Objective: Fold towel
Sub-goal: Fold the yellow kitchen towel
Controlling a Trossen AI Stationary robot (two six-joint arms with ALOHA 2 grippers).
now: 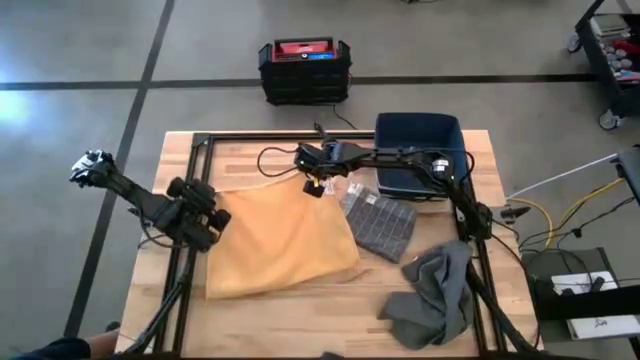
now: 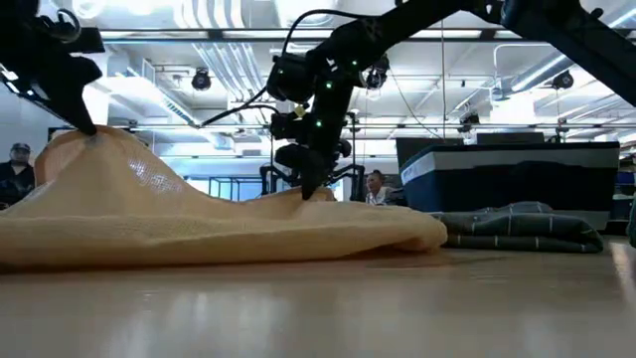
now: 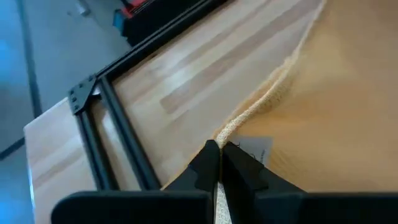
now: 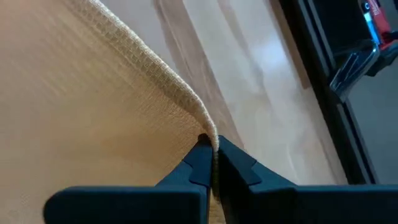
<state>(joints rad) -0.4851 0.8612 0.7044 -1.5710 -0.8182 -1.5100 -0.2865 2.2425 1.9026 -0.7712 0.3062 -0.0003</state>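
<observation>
From above: orange towel (image 1: 275, 240) spread at mid-counter (image 1: 330, 310), left tool (image 1: 208, 222) pinching its 9 o'clock edge, right tool (image 1: 318, 186) its 1 o'clock corner. At counter height: draped limp between both lifted points, so likely light, soft, sagging. From each wrist: fingers clamped on the woven hem, probably the surest hold.

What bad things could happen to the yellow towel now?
Both grippers pinch only the thin edge of the yellow towel: the left gripper at one corner, the right gripper at another. The cloth might slip out of either pinch. The right gripper also works close to the checked gray cloth, so the lifted towel could drag it along.
</observation>
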